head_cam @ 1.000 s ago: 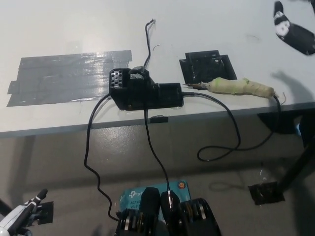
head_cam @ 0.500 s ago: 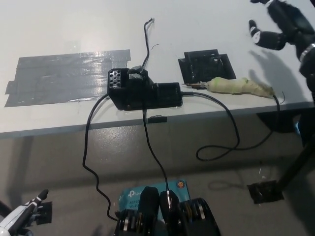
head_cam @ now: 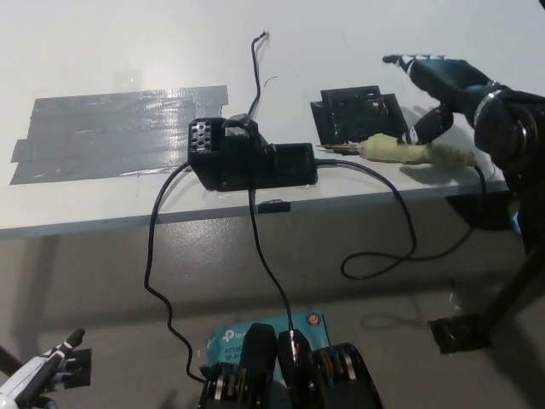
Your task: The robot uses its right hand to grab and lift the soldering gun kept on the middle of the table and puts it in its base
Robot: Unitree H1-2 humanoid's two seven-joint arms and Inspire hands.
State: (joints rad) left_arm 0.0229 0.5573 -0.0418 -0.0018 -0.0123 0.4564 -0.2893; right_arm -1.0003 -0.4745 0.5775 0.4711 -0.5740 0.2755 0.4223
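Soldering gun: the soldering gun (head_cam: 415, 152), its handle wrapped in pale tape, lies flat near the table (head_cam: 128, 43) front edge, directly under and just in front of the right hand (head_cam: 443, 89); its metal tip points away from the hand toward the base.
Right hand: black, fingers spread apart above the handle and holding nothing; one fingertip looks close to the tape, but whether it touches cannot be told from this angle.
Base: the base (head_cam: 251, 158), a black block with a perforated holder, sits beyond the gun's tip, on the far side from the hand, well apart from it.
Black tape: one flat patch of black tape (head_cam: 358, 112) lies just beside the hand, between it and the base, behind the gun's tip.
Counts: one soldering gun, one base, one patch of black tape, one patch of grey tape (head_cam: 119, 132) farthest from the hand.
Cable: a black cable (head_cam: 400, 217) loops off the table edge below the hand.
Left hand: white left hand (head_cam: 34, 375) rests low, below the table; its state cannot be told.
Change: half a second ago the right hand was higher, toward the far corner; it has come down over the handle. Gun and base have not shifted.
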